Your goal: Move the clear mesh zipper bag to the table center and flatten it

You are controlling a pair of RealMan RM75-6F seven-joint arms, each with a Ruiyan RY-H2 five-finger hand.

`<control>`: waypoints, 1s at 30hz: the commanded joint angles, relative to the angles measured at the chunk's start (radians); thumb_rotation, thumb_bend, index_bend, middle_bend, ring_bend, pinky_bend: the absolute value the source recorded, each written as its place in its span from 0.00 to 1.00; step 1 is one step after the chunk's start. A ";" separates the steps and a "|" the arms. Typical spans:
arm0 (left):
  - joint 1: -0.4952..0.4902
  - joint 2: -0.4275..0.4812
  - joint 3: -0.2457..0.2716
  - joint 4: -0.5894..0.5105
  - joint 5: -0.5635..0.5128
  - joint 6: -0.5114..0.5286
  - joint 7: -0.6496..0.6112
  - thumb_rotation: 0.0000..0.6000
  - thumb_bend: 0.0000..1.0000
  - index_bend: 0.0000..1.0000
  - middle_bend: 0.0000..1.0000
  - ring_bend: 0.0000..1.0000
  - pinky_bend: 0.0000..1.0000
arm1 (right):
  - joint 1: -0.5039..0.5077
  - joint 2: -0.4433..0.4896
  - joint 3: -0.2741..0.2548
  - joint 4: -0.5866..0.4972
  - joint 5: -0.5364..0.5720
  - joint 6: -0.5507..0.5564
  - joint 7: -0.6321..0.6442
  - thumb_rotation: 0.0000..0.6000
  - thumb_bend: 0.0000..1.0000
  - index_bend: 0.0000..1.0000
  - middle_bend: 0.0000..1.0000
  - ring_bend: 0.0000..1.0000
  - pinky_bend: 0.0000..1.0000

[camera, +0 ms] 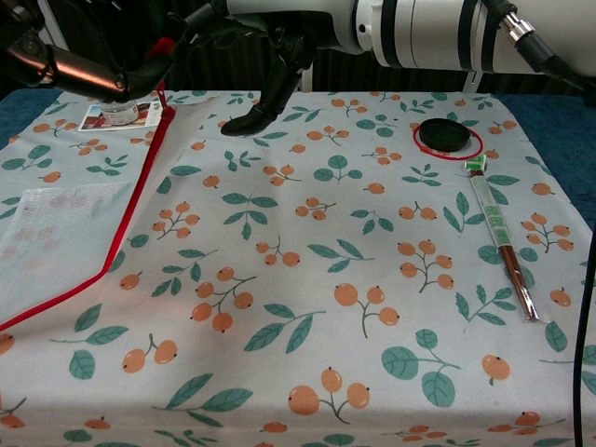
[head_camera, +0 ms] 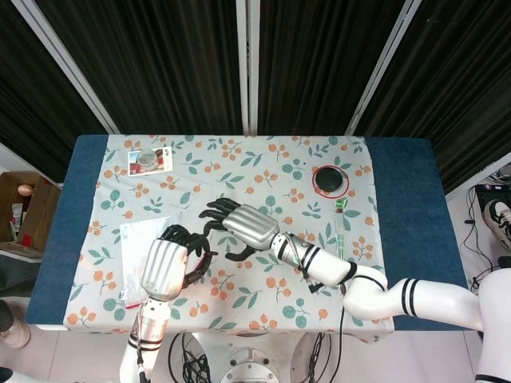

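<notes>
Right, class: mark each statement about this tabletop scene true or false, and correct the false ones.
1. The left hand grips the red-edged clear mesh zipper bag. True.
2. The bag lies flat at the table centre. False: it sits toward the left side, with one corner lifted.
3. The right hand holds the packaged chopsticks. False: it is open, and the chopsticks lie apart, on the right.
4. A black round lid with a red ring lies toward the far right. True.

Left hand pinches the mesh bag's raised red edge.
</notes>
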 commanded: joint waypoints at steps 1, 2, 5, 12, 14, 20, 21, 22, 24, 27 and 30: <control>0.003 0.001 -0.004 -0.001 0.000 -0.003 0.000 1.00 0.41 0.70 0.66 0.56 0.39 | 0.013 -0.023 -0.010 0.036 -0.025 -0.005 0.094 1.00 0.19 0.34 0.13 0.00 0.00; 0.005 0.001 -0.007 -0.001 0.000 -0.004 -0.002 1.00 0.41 0.70 0.66 0.56 0.39 | 0.018 -0.028 -0.013 0.044 -0.034 -0.008 0.120 1.00 0.19 0.34 0.14 0.00 0.00; 0.009 0.002 -0.014 -0.001 -0.001 -0.008 -0.002 1.00 0.41 0.70 0.66 0.56 0.39 | 0.031 -0.042 -0.023 0.067 -0.056 -0.016 0.181 1.00 0.19 0.35 0.14 0.00 0.00; 0.020 0.006 -0.027 -0.001 -0.006 -0.013 -0.004 1.00 0.41 0.70 0.66 0.56 0.39 | 0.048 -0.073 -0.045 0.124 -0.097 0.002 0.287 1.00 0.24 0.44 0.19 0.00 0.00; 0.023 0.007 -0.028 0.000 -0.007 -0.015 -0.005 1.00 0.41 0.70 0.66 0.56 0.39 | 0.052 -0.084 -0.046 0.138 -0.099 0.009 0.312 1.00 0.29 0.49 0.21 0.01 0.01; 0.044 0.006 -0.023 0.010 -0.003 -0.001 -0.026 1.00 0.41 0.71 0.67 0.57 0.39 | 0.050 -0.141 -0.026 0.184 -0.054 0.048 0.363 1.00 0.47 0.73 0.34 0.11 0.08; 0.048 0.006 -0.021 0.014 0.002 0.003 -0.033 1.00 0.42 0.72 0.67 0.58 0.39 | 0.052 -0.142 -0.023 0.186 -0.048 0.048 0.363 1.00 0.48 0.77 0.36 0.12 0.08; 0.053 0.007 -0.019 0.017 0.005 0.007 -0.038 1.00 0.42 0.72 0.68 0.58 0.39 | 0.053 -0.142 -0.020 0.188 -0.043 0.048 0.359 1.00 0.48 0.80 0.37 0.12 0.08; 0.062 0.010 -0.014 0.022 0.012 0.015 -0.046 1.00 0.42 0.72 0.68 0.59 0.39 | 0.054 -0.138 -0.012 0.185 -0.027 0.052 0.345 1.00 0.49 0.83 0.38 0.13 0.08; 0.076 0.014 -0.009 0.028 0.016 0.024 -0.061 1.00 0.42 0.72 0.69 0.59 0.39 | 0.053 -0.122 0.004 0.165 0.006 0.049 0.329 1.00 0.49 0.85 0.39 0.14 0.08; 0.088 0.017 -0.007 0.035 0.015 0.029 -0.080 1.00 0.42 0.73 0.69 0.60 0.39 | 0.051 -0.102 0.019 0.143 0.037 0.047 0.310 1.00 0.50 0.86 0.39 0.14 0.08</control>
